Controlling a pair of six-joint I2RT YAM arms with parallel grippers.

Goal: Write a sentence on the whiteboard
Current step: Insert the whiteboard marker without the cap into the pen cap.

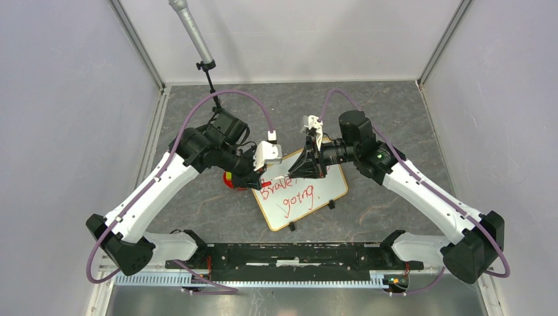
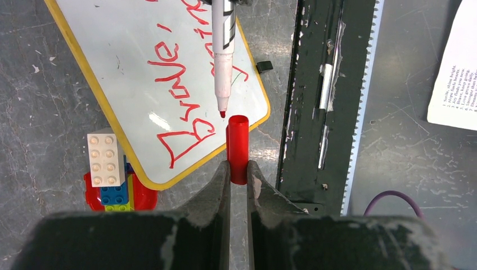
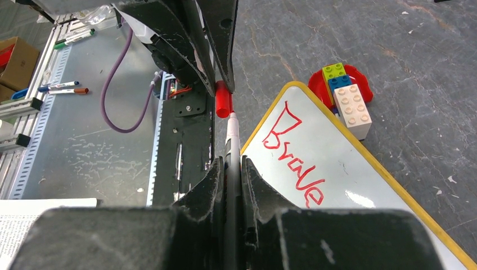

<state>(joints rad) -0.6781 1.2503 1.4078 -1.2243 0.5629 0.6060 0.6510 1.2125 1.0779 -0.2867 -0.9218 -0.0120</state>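
The whiteboard [image 1: 326, 187] lies tilted on the grey table between the arms, and the red sentence [image 1: 289, 195] on it reads "Brave, ... going." in two lines. My left gripper [image 2: 238, 166] is shut on a red marker cap [image 2: 238, 140], which points its open end right. My right gripper [image 3: 233, 163] is shut on the marker [image 3: 232, 132]. The marker's red tip [image 2: 223, 114] hangs just short of the cap's mouth, apart from it, over the board's left corner. "Brave" [image 3: 292, 152] shows on the whiteboard [image 3: 360, 185] beside the right fingers.
A stack of toy bricks [image 2: 107, 169] on a red dish sits against the board's left edge. The black base rail [image 1: 283, 253] runs along the near edge. A printed sheet [image 2: 455, 67] lies beyond the rail. A grey rod on a stand [image 1: 194, 33] rises at the back left.
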